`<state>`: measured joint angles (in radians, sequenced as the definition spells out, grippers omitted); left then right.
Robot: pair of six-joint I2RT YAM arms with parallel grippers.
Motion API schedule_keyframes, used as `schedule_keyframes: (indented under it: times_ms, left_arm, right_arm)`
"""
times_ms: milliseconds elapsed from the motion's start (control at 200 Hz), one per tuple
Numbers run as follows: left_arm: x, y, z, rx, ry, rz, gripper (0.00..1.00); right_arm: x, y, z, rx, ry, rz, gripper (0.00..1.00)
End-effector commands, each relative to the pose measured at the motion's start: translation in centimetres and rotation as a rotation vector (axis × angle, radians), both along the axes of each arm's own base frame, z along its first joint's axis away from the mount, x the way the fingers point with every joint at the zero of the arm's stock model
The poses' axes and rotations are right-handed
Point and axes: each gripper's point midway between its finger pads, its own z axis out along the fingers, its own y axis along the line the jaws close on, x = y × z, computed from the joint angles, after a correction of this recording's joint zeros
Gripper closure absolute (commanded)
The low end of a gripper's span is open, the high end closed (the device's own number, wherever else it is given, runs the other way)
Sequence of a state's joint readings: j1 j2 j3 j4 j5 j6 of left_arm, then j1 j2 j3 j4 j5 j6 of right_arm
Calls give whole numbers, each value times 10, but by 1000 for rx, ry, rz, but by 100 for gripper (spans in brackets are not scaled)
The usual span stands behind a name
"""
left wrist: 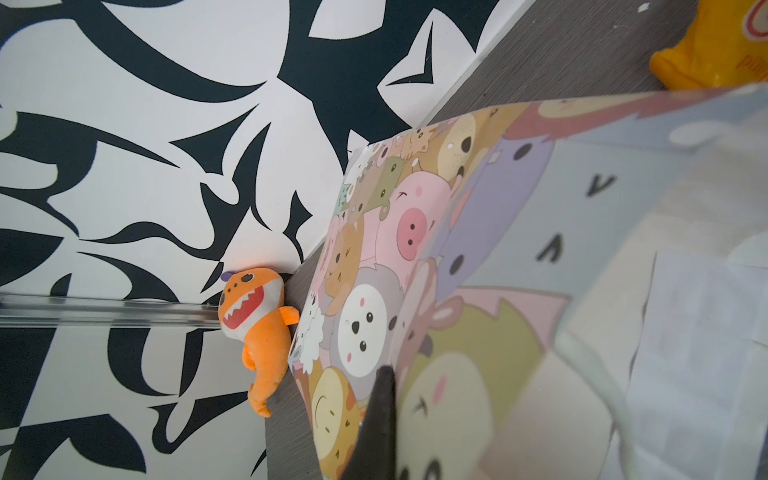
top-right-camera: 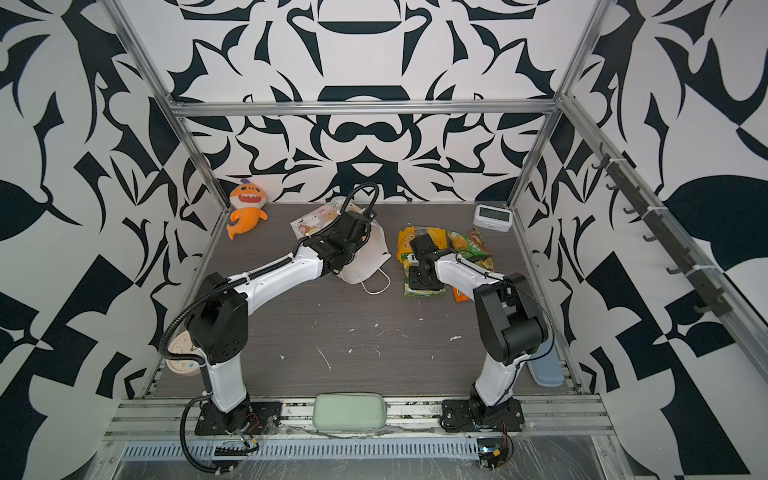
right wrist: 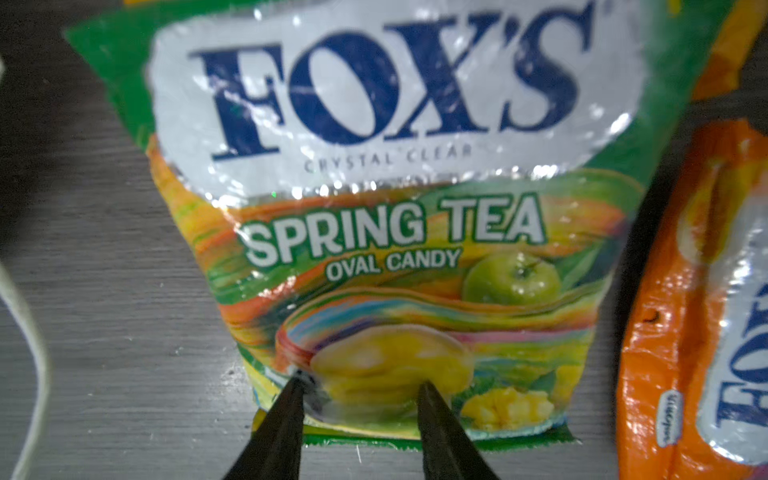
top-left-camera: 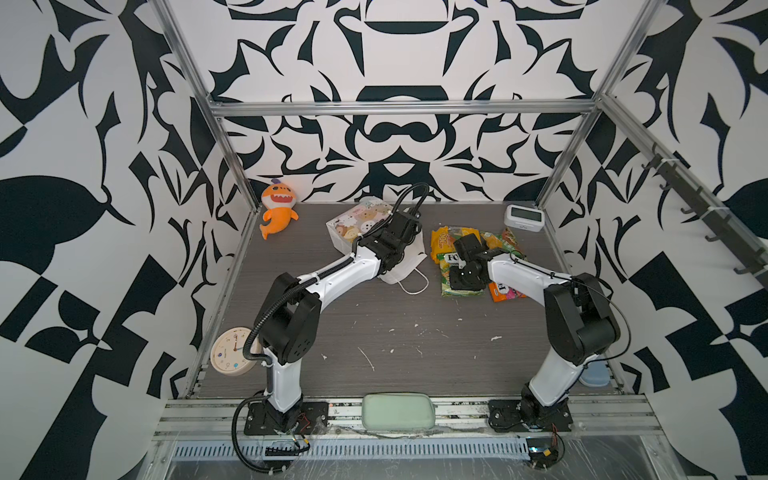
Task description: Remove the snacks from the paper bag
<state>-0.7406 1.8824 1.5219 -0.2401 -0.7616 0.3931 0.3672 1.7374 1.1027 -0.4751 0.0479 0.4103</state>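
The grey wood-grain table (top-left-camera: 395, 332) fills the middle of both top views. The paper bag (top-left-camera: 353, 222) lies on its side at about 12 o'clock from the table's centre, its pastel cartoon-animal face up. Its white crumpled end and a cord handle (top-left-camera: 415, 284) point toward 6 o'clock. The snacks (top-left-camera: 505, 243) lie outside the bag in a loose pile at about 2 o'clock, near it but not touching. At the 6 o'clock edge of that pile, a green packet (right wrist: 395, 232) lies flat beside an orange packet (right wrist: 685, 332), and a yellow packet (top-left-camera: 441, 243) lies at the 11 o'clock edge. An orange plush shark (top-left-camera: 278, 205) sits in the corner at about 10 o'clock. From the top views only "FO" on the green packet can be read. The right wrist view gives it in full: "FOX'S", "CRYSTAL CLEAR", "SPRING TEA", "OVAL CANDY". It also shows part of "FOX'S" on the orange packet. The writing on the yellow packet is too cropped to read. The right gripper (right wrist: 359, 390) has its jaws partly apart, and the tips rest on the green packet's lower edge without clamping it. The top views hide the left gripper's fingertips under its own wrist. The left wrist view shows the left gripper (left wrist: 390, 382) closed, with one dark finger (left wrist: 380, 415) against the bag's printed wall, pinching the paper.
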Motion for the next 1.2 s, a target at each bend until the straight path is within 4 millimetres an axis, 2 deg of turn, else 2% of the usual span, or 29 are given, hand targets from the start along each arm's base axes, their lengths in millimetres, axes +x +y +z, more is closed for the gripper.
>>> schedule_keyframes:
  times_ms: [0, 140, 245, 365, 410, 535, 700, 850, 1015, 1195]
  left_arm:
    - [3, -7, 22, -48, -51, -3, 95]
    - [3, -7, 24, -49, -54, -4, 95]
    - [2, -7, 27, -54, -59, -5, 95]
    - [2, -7, 28, -56, -65, -8, 95]
    - [2, -7, 29, -58, -66, -7, 95]
    - [1, -9, 29, -61, -66, -9, 95]
    - [-3, -5, 28, -49, -63, -2, 95]
    - [-5, -3, 28, -45, -64, 1, 95]
    - [-5, -2, 26, -40, -63, 3, 95]
    - [-4, -3, 25, -37, -66, 0, 95]
  right_arm:
    - [-11, -2, 3, 24, -5, -29, 57]
    - [-24, -1, 5, 60, 18, -48, 58]
    - [-28, -2, 20, 82, -17, -58, 58]
    - [-12, 1, 48, 102, -110, -53, 56]
    - [-2, 3, 57, 98, -142, -45, 52]
    - [26, 5, 67, 50, -186, -28, 41]
    - [60, 6, 61, -11, -191, -35, 38]
    - [76, 12, 43, -24, -164, -24, 38]
    - [68, 14, 18, -13, -99, -25, 42]
    - [41, 8, 10, 19, -75, -61, 45]
